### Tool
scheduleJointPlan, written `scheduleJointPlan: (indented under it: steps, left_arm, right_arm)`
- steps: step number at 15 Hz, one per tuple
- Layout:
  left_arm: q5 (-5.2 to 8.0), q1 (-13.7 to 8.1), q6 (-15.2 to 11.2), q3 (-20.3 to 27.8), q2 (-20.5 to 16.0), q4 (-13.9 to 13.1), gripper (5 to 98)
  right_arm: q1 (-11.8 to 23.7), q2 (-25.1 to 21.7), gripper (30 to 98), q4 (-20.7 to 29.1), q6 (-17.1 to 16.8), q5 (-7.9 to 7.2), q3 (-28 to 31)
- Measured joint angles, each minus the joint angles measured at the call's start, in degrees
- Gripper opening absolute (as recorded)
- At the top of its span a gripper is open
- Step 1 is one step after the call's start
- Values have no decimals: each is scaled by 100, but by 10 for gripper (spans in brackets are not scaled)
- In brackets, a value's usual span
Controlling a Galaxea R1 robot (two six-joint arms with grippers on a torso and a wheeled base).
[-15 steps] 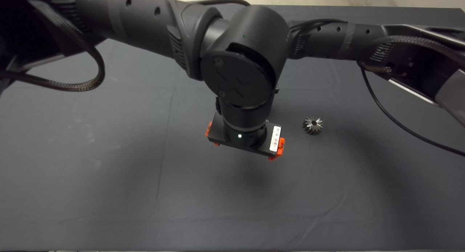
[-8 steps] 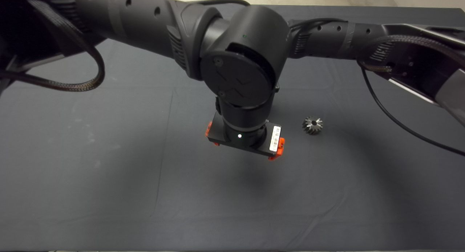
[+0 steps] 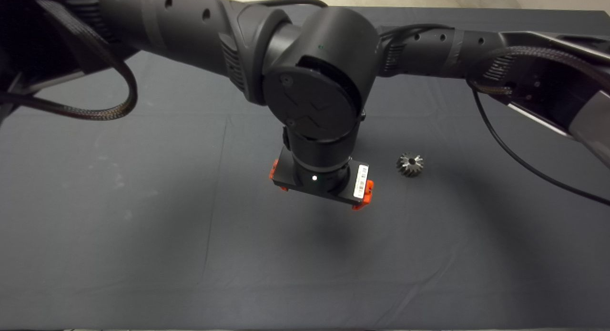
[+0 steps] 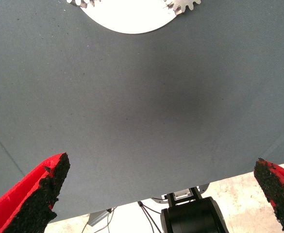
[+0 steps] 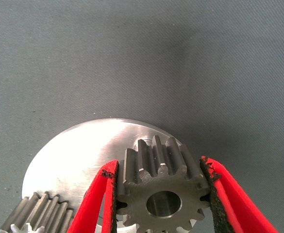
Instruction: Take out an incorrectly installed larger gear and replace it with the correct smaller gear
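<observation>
A dark mat (image 3: pixel 143 216) covers the table and fills most of the head view. Two black arms cross above it. The left arm (image 3: pixel 181 25) comes in from the left edge, and its large round wrist joint sits over the middle of the mat. The right arm (image 3: pixel 500 59) comes in from the right edge and passes behind that joint, so its gripper is hidden in the head view.

The left gripper (image 4: pixel 161 194) hangs over bare mat, its red fingers (image 4: pixel 40 189) spread wide apart with nothing between them. At the far edge of its wrist view lies part of a round bright metal plate (image 4: pixel 127 19), with the toothed rim of a silver gear (image 4: pixel 183 5) just showing on it.

The right gripper (image 5: pixel 158 194) is closed on the smaller gear (image 5: pixel 161 189), a steel gear with a centre hole, one finger (image 5: pixel 95 204) pressed against each side of its teeth. This gear sits over the round metal plate (image 5: pixel 78 155), which lies flat on the mat. Whether the gear touches the plate cannot be told. A second toothed gear (image 5: pixel 40 211) rests on the plate just beside the gripper.

The larger gear (image 3: pixel 410 164), dark and cone-shaped with coarse teeth, lies alone on the mat to the right of the left arm's wrist, well apart from both grippers.
</observation>
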Motion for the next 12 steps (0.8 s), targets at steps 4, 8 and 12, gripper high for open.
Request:
scheduleJointPlan:
  steps: [4,8,12]
  left_arm:
    - [0,-2,0,0,0,0,976]
    - [0,0,0,0,0,0,976]
    - [0,-1,0,-51,0,4,976]
  right_arm:
    - [0,0,359,-5,6,2,0]
    - [0,1,356,-5,9,2,0]
    - [0,4,356,-5,11,2,0]
